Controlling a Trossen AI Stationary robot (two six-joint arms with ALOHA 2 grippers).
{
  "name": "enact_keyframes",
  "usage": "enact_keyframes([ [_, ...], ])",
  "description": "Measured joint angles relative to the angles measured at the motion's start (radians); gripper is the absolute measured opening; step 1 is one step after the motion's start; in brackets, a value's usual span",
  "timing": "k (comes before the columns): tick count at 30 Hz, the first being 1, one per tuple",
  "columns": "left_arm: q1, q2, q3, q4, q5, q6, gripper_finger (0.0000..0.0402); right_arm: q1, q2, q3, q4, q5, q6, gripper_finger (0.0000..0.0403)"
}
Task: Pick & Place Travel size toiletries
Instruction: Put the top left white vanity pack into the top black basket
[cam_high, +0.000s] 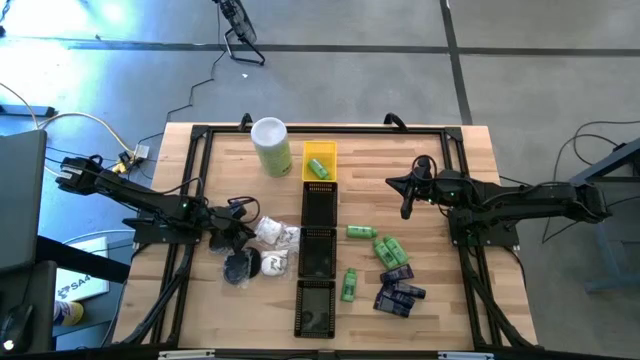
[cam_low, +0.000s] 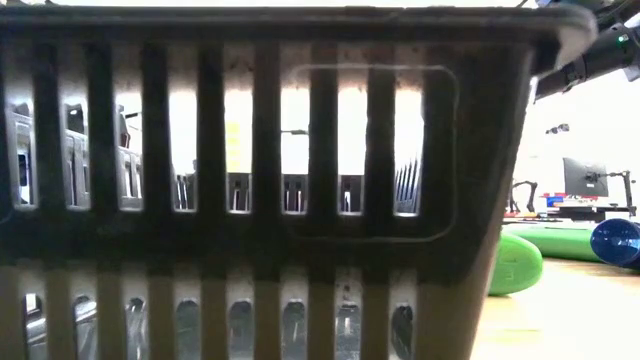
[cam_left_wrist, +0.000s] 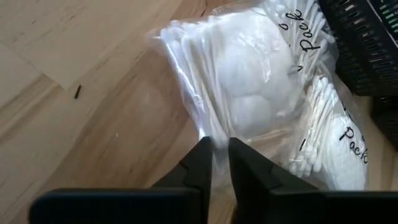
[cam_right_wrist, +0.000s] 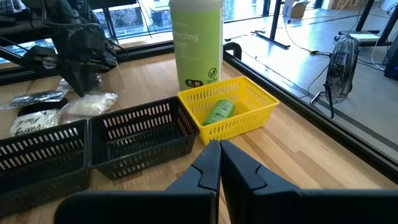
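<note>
White clear-wrapped packets of cotton swabs (cam_high: 272, 233) lie left of the tray column, with black pucks (cam_high: 236, 266) beside them. My left gripper (cam_high: 243, 226) is at the packets' left side, shut on the nearest one (cam_left_wrist: 249, 93). Green bottles (cam_high: 388, 250) and dark blue packets (cam_high: 398, 293) lie right of the trays. One green bottle (cam_right_wrist: 219, 111) lies in the yellow tray (cam_high: 320, 160). My right gripper (cam_high: 407, 198) hovers shut and empty right of the trays, seen from its own wrist (cam_right_wrist: 219, 155). My left gripper pinches the clear wrap's edge (cam_left_wrist: 214, 138) of the nearest white packet between its two fingertips (cam_left_wrist: 200, 160). It comes from the table's left, slanting down. The packet lies on the table against a second packet (cam_left_wrist: 339, 134); how many layers are pinched, I cannot tell.
Three black slotted trays (cam_high: 318, 250) run down the table's middle, and the nearest one (cam_low: 260, 180) fills the low view. The tall pale-green canister (cam_high: 271, 146) stands left of the yellow tray. A black frame (cam_high: 200, 135) rims the table.
</note>
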Motion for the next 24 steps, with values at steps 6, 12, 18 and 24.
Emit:
enact_keyframes([
  [6, 0.0, 0.0, 0.0, 0.001, 0.018, 0.0, 0.0007, 0.0, 0.0, 0.0, 0.0, 0.0, 0.0, 0.0002],
  [12, 0.0, 0.0, 0.0, 0.001, 0.022, 0.008, 0.0002, 0.0, 0.0, 0.0, 0.0, 0.0, 0.0, 0.0002],
  [18, 0.0, 0.0, 0.0, 0.001, 0.024, 0.008, 0.0001, 0.0, 0.0, 0.0, 0.0, 0.0, 0.0, 0.0002],
  [24, 0.0, 0.0, 0.0, 0.008, 0.023, 0.004, 0.0001, 0.0, 0.0, 0.0, 0.0, 0.0, 0.0, 0.0002],
])
